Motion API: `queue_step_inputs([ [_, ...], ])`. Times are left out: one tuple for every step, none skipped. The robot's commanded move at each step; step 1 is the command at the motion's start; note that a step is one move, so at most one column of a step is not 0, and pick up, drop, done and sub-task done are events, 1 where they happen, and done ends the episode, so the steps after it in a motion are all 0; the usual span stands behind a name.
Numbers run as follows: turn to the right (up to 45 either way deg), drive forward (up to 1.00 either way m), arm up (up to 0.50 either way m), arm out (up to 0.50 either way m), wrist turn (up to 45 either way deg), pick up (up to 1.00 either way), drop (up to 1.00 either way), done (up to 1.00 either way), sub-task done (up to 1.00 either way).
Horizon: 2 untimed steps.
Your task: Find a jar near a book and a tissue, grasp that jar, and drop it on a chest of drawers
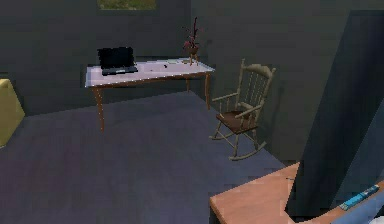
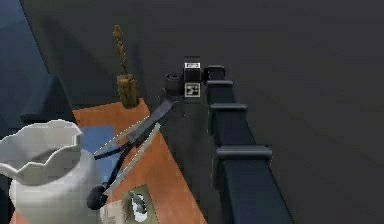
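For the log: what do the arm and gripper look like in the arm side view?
The arm is a dark, blue-black square bar built of stepped segments, each a little narrower than the one before. At its far end stand two small white squares with black marks. Left of them is the gripper, which has a dark, compact body and two long, thin fingers.

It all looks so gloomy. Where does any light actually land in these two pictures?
Forward view: dim throughout; the desk top is the brightest patch, while the laptop and the room around it are dark. Arm side view: the white vase catches most of the light, the orange table some, and the wall is nearly black.
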Motion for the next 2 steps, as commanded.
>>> queue_step_inputs([
  [0.0, 0.00, 0.00, 0.00, -3.0, 0.00, 0.00, 0.00, 0.00],
  [0.0, 0.00, 0.00, -0.28, 0.0, 0.00, 0.00, 0.00, 0.00],
])
